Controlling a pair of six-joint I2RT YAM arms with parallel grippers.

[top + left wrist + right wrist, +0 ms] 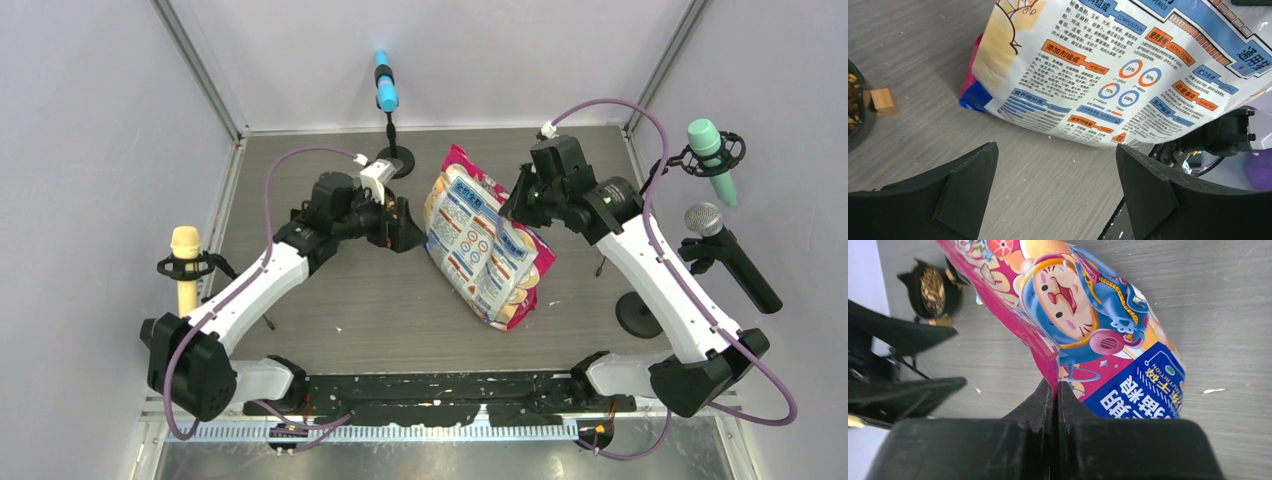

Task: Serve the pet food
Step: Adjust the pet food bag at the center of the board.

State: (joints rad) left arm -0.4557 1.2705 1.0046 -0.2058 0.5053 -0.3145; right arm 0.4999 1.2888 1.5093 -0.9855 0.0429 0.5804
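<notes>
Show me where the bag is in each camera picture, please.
Top external: the bag stands at the picture's centre.
Left wrist: its white printed back fills the upper right.
Right wrist: its cartoon front runs from top centre to lower right.
Shared landmark: the right gripper, shut on the bag's pink edge, also shows in the top view.

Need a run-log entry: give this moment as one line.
right gripper: shut on pet food bag edge | left gripper: open, empty | kibble: in black bowl
</notes>
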